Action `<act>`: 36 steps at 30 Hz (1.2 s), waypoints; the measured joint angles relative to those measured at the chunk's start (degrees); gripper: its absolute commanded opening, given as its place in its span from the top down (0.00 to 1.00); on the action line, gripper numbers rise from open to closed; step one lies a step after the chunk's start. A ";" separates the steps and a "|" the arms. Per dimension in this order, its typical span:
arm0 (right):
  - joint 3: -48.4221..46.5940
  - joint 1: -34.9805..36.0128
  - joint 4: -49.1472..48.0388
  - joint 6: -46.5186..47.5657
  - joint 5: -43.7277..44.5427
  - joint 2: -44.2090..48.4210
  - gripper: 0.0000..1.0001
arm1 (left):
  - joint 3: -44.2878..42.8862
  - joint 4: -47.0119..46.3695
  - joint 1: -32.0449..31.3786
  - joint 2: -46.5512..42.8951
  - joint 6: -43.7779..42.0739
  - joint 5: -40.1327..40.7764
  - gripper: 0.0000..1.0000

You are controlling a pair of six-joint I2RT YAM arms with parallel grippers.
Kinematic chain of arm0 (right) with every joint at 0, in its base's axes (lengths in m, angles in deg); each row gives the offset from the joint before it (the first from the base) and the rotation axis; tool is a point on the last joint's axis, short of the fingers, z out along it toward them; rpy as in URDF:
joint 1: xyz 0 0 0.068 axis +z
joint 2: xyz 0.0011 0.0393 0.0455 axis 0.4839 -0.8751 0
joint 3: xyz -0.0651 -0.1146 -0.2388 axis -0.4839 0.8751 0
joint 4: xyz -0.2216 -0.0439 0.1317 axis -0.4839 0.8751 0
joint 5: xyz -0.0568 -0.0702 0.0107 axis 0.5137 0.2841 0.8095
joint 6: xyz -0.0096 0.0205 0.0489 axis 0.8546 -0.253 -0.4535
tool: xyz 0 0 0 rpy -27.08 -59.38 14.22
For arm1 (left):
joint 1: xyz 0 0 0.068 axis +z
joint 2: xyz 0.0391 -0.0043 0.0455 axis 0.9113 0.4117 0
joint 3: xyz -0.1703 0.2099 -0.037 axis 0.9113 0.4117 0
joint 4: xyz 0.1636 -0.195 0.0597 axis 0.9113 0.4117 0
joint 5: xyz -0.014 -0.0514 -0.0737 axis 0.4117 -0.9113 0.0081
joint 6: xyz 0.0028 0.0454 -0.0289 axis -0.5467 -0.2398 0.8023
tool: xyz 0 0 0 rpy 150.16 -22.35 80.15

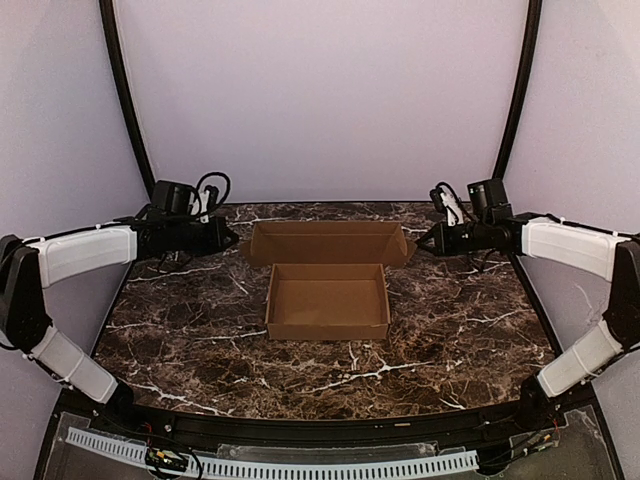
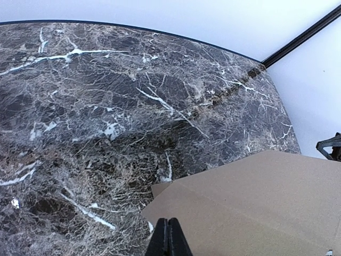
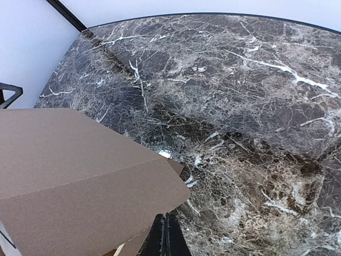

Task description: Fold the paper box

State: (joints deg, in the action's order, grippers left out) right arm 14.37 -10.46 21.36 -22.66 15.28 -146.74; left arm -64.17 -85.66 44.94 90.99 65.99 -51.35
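Likely light, thin, easily creased: plain brown cardboard paper box point(image 1: 327, 300), best pinched at the lid point(image 1: 327, 242) ends. Closed there, left hand point(image 1: 236, 240) and right hand point(image 1: 420, 240); pinch on card unclear.

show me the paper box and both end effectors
paper box point(image 1: 328, 300): top view, floor of the open tray
left end effector point(image 2: 169, 224): left wrist view, between the shut fingertips
right end effector point(image 3: 166, 220): right wrist view, between the shut fingertips
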 measured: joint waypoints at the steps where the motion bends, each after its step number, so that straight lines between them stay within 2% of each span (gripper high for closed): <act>1: -0.09 0.09 -0.33 -0.20 -0.28 -0.52 1.00 | -0.68 -0.55 0.00 0.85 0.02 -1.07 0.99; 17: -1.92 5.57 -1.90 -2.38 -0.55 -4.68 1.00 | -1.11 -2.51 -0.31 3.63 0.35 -14.75 0.99; 24: -1.92 6.93 -1.81 -5.25 1.46 -5.40 1.00 | 0.85 -2.51 -2.01 3.63 1.42 -15.61 0.99; 28: -1.92 7.04 -1.73 -6.27 4.28 -5.29 0.96 | 1.57 -1.49 -2.25 3.56 1.92 -13.88 0.90; 30: -1.92 7.02 -1.31 -6.21 6.45 -4.90 0.91 | 1.57 -0.28 -2.25 3.17 1.75 -12.28 0.77; 32: -1.90 7.02 -0.61 -5.75 8.66 -4.11 0.88 | 1.57 1.22 -2.25 2.19 1.64 -9.99 0.69; 36: -1.49 7.02 1.29 -4.24 12.31 -2.01 0.81 | 1.55 4.55 -2.25 -0.70 0.48 -5.27 0.62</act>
State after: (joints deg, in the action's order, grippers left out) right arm 12.88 -3.45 22.65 -26.90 27.58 -148.75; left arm -62.62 -81.11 42.68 90.29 66.47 -56.61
